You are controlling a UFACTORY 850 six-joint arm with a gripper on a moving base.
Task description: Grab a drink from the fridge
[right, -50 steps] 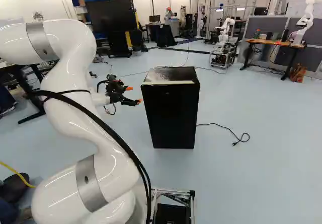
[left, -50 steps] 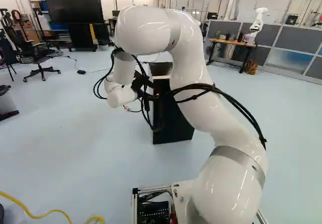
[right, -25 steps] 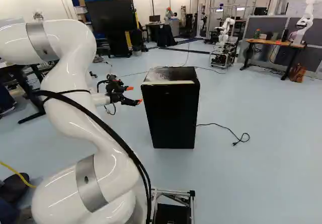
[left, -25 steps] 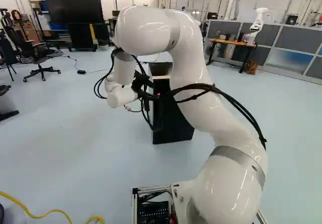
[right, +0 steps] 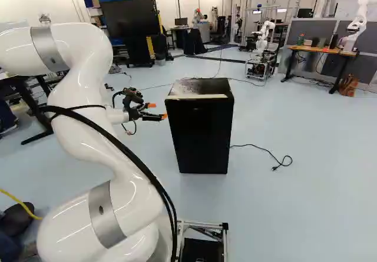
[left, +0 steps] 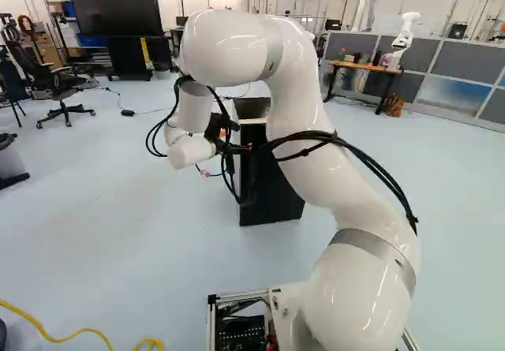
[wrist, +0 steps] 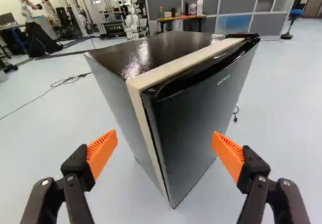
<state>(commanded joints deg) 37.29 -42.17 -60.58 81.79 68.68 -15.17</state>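
Right base view shows the pincer (right: 158,110) wide, seemingly just short of the fridge (right: 200,135).

Floor (wrist: 287,133): pale blue, glossy, below gripper (right: 158,110)
Partitions (wrist: 243,1): grey, far ahead
Bench (right: 312,49): brown-topped, beside partitions
Wall (right: 35,3): white

In the left base view the white arm (left: 304,118) rises from the lower right, arches over at upper middle, then drops to its wrist (left: 189,151), left of centre; in the right base view the black gripper (right: 158,110) points rightward, orange-padded fingers (wrist: 102,149) spread apart
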